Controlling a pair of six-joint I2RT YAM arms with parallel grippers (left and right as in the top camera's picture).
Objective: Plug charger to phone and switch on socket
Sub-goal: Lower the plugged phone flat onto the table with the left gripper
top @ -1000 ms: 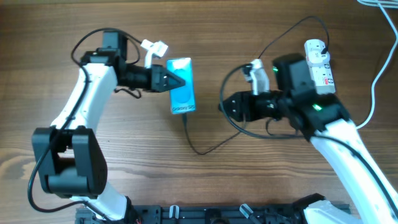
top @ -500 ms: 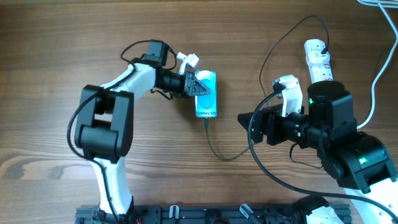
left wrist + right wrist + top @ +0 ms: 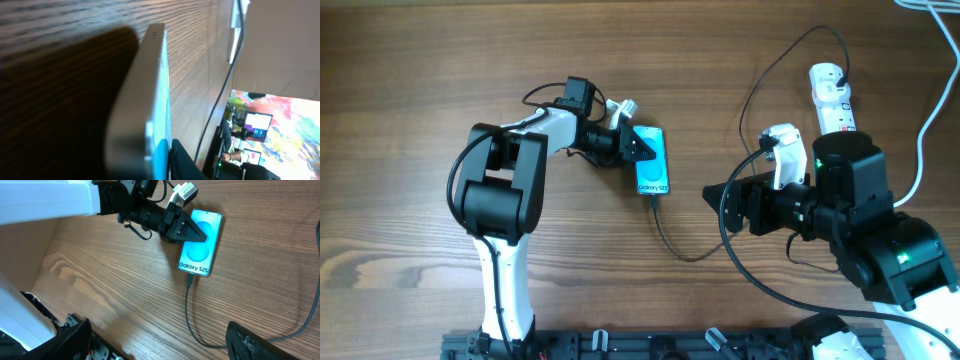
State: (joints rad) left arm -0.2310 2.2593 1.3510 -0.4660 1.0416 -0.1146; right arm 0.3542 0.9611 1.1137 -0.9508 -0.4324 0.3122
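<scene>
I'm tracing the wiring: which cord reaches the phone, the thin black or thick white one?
The thin black cable, entering the bottom edge of the phone. The thick white cord lies far right, by the power strip.

Phone (image 3: 653, 161): teal-blue screen, white band at bottom w/ dark lettering. Charger (image 3: 186, 312): thin, black. Socket (image 3: 832, 95): white w/ small red marks; cord (image 3: 930, 110) white too. Table (image 3: 400, 80): mid-brown, streaky wood grain. Arms (image 3: 505, 280): white shells, black joints.

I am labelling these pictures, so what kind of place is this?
Probably a robot lab or office: a left arm and a right arm at a wooden table, with lit computer screens behind it.
</scene>
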